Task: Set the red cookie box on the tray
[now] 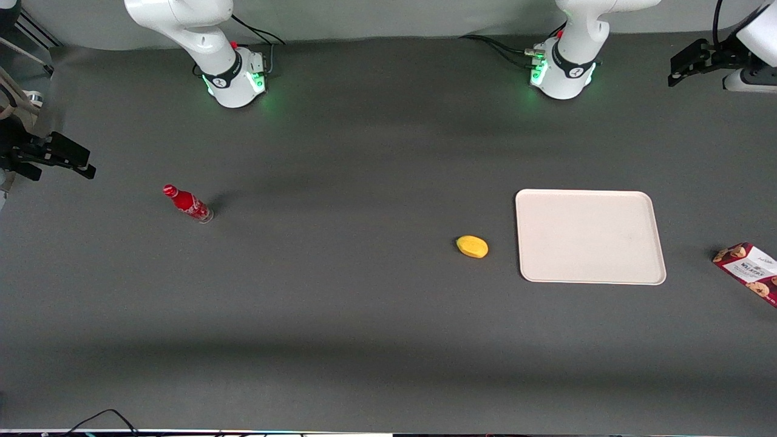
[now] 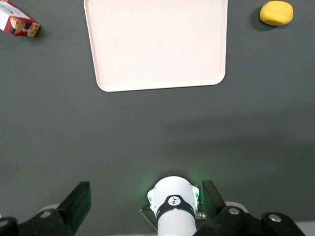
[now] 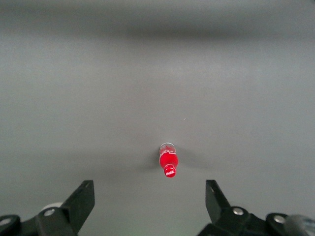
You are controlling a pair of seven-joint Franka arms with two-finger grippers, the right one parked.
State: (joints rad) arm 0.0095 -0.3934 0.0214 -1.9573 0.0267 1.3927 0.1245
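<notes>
Two task items lie apart: red cookie box (image 1: 748, 271) near the tray (image 1: 589, 237), toward the working arm's end. Gripper (image 2: 142, 196) released (holding nothing), high above the table.

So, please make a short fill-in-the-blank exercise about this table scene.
1. The red cookie box lies on the table, not yet on the ____.
2. The object beside the tray is ____ in colour.
3. The gripper, high above the table, has its fingers ____.
4. The bottle is ____ in colour.

Missing words: tray; yellow; open; red
</notes>
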